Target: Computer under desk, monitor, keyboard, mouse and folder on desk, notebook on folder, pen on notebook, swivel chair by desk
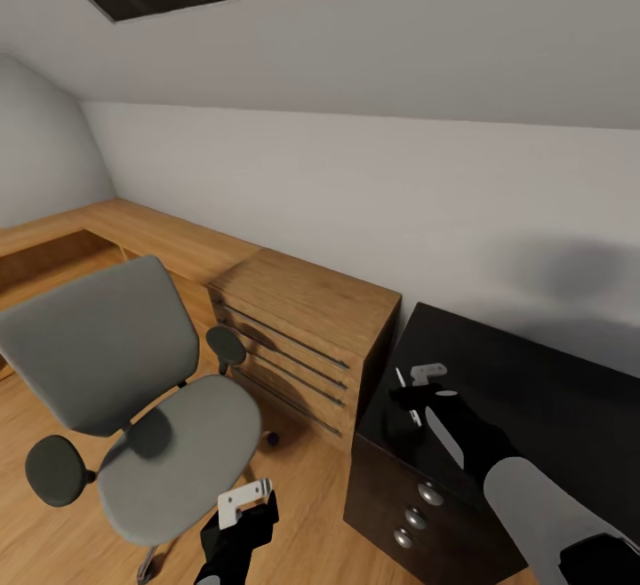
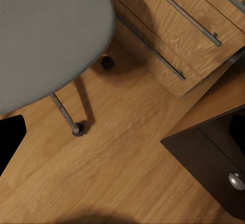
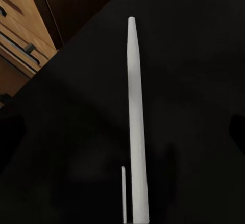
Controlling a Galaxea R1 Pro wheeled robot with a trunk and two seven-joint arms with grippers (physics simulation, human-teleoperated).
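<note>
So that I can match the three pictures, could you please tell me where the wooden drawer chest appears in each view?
Head view: the chest stands mid-picture against the wall, between the chair and the desk.
Left wrist view: its drawer fronts with bar handles lie past the chair seat, beside the desk's drawer unit.
Right wrist view: a strip of its drawers shows past the desk's edge.
Shared landmark: the black desk, next to the chest.
</note>
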